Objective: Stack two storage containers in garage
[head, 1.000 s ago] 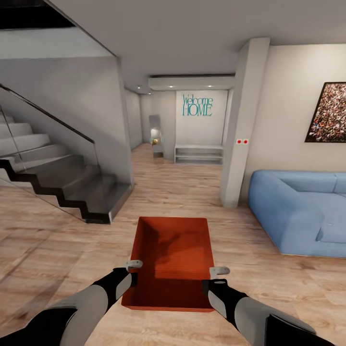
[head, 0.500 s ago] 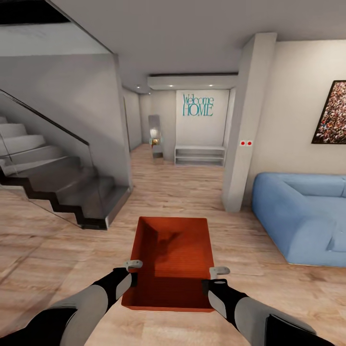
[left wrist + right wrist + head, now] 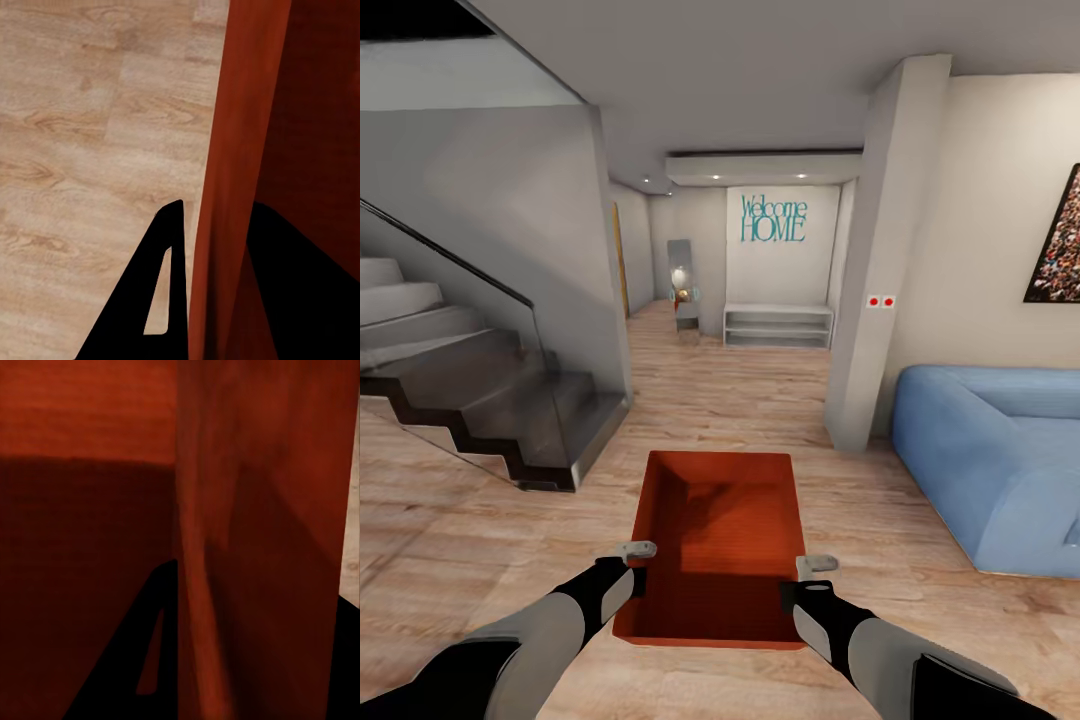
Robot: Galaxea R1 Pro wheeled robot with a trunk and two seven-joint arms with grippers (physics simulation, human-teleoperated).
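One orange-red storage container (image 3: 720,530), open-topped and empty, hangs above the light wood floor of the living room, straight in front of me. My left gripper (image 3: 639,566) is shut on its left wall near the front corner. My right gripper (image 3: 809,580) is shut on the right wall opposite. In the left wrist view the ribbed wall (image 3: 225,172) runs between the two black fingers (image 3: 161,292). In the right wrist view the wall (image 3: 206,547) stands beside a dark finger (image 3: 150,652), with the bin's inside behind it. The garage is out of view.
A dark staircase with a glass rail (image 3: 480,390) stands at the left. A blue sofa (image 3: 1000,450) and a white pillar (image 3: 880,260) are at the right. Between them a wood-floored hallway leads to a white shelf (image 3: 777,325) under a "Welcome HOME" wall.
The whole view has advanced: the stairs slid left, the pillar and sofa slid right. The container stays in the same place between both grippers.
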